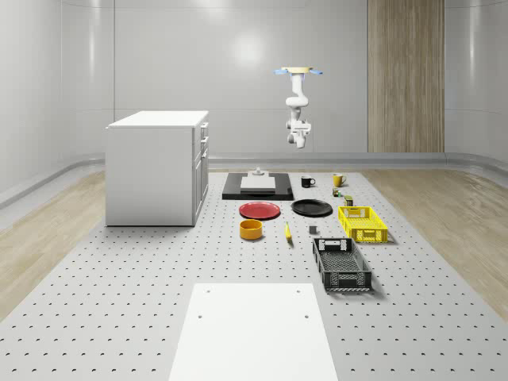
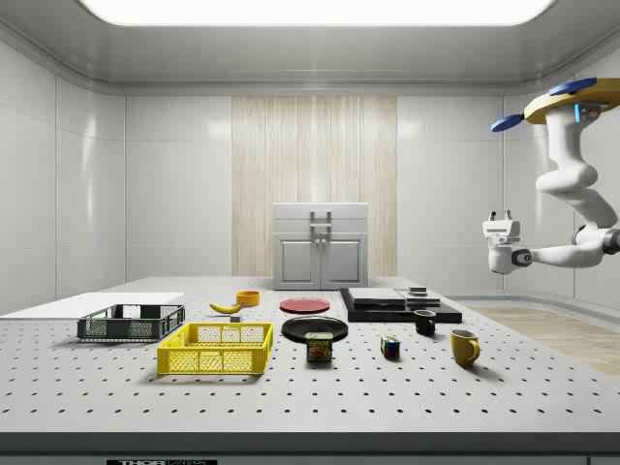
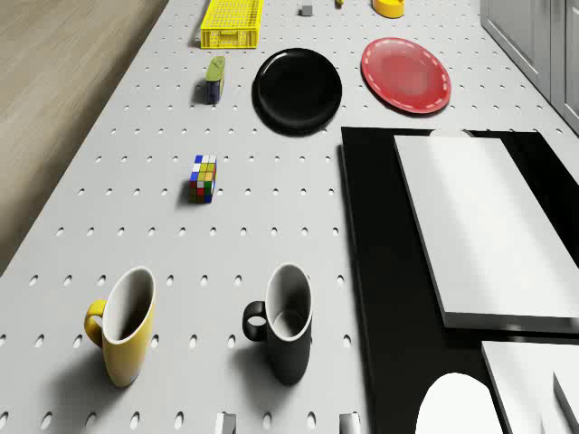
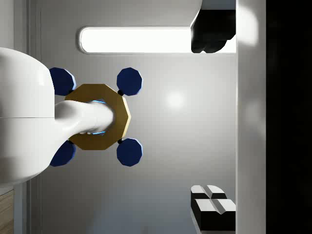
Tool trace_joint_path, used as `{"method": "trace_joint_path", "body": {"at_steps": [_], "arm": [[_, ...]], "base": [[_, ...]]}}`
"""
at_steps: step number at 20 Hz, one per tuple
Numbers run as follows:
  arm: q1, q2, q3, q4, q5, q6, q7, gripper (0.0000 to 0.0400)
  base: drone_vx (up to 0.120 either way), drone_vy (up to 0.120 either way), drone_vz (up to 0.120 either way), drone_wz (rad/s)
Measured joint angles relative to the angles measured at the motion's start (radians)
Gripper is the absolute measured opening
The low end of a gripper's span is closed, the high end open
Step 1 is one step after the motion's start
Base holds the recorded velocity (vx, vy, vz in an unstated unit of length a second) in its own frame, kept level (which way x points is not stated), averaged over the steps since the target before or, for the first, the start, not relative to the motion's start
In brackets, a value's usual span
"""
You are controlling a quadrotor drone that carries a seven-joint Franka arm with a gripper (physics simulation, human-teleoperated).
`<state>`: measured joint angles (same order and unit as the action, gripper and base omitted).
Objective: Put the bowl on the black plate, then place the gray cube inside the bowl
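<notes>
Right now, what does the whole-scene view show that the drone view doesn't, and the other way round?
Whole-scene: the drone hovering over the table's far end, pincer high in the air, plus the black crate and white board. Drone view: inside the yellow mug and black mug, both empty. Both: black plate, red plate, yellow crate.

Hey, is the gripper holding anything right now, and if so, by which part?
Nothing is held: the gripper hangs in the air, nothing between its fingers.

Wrist cam: drone (image 4: 100,117) body seen from below, gold octagon with four blue rotors, white arm (image 4: 29,114) running from it. Ceiling light strip (image 4: 136,40) behind. Fingers (image 4: 212,195) white with black pads, tips wide apart.
</notes>
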<state>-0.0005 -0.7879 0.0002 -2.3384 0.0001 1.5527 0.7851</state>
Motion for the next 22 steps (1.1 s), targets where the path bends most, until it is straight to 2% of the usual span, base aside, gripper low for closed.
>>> {"method": "trace_joint_path", "body": {"at_steps": [3, 8, 11, 16, 22], "arm": [[-0.002, 0.007, 0.001, 0.063, 0.001, -0.053, -0.001, 0.0400], [-0.003, 0.040, 0.002, 0.170, 0.001, -0.124, -0.002, 0.0400], [-0.004, 0.059, 0.002, 0.222, 0.002, -0.154, -0.002, 0.0400], [-0.005, 0.079, 0.003, 0.273, 0.002, -0.182, -0.003, 0.0400], [-0.006, 0.085, 0.004, 0.293, 0.002, -0.191, -0.003, 0.0400]], "base": [[0.000, 0.000, 0.000, 0.000], [0.000, 0.000, 0.000, 0.000], [0.107, -0.027, 0.000, 0.000], [0.120, -0.120, 0.000, 0.000], [0.120, -0.120, 0.000, 0.000]]}}
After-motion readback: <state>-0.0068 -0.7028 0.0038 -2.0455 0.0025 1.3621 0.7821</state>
